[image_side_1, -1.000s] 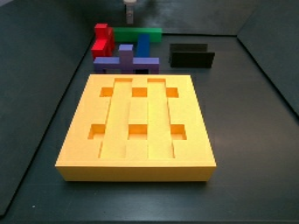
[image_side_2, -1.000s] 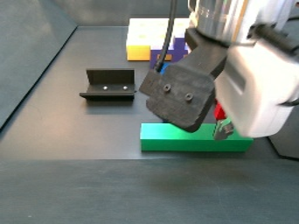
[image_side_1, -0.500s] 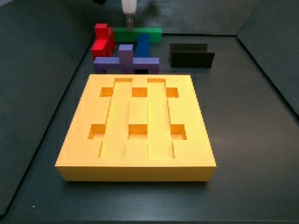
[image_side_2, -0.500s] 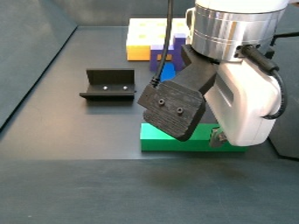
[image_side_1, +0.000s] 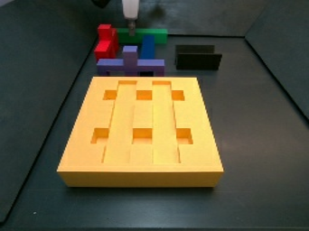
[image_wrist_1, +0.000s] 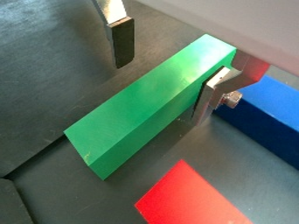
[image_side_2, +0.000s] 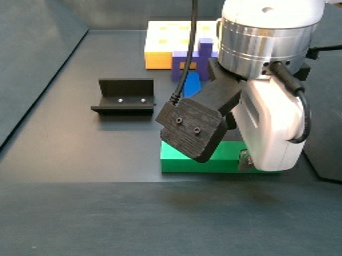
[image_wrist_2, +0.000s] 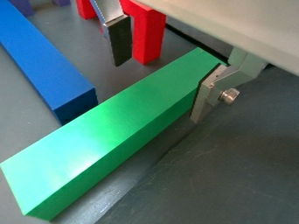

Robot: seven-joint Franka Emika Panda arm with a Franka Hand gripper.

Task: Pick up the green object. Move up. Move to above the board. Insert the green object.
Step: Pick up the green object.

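The green object is a long plain green bar lying flat on the dark floor; it also shows in the other wrist view. My gripper is open and low over it, straddling one end. One finger stands apart from the bar's side, while the other finger is close against the opposite side. In a side view the gripper is at the far end, above the green object. The yellow-orange board lies in the foreground, well apart from it.
A red block and a blue block lie close beside the green bar. The black fixture stands right of the blocks; it also shows in the other side view. Dark walls ring the floor.
My gripper has come down over the green bar, so its fingers now sit on either side of it. The bar and the other pieces have not moved.
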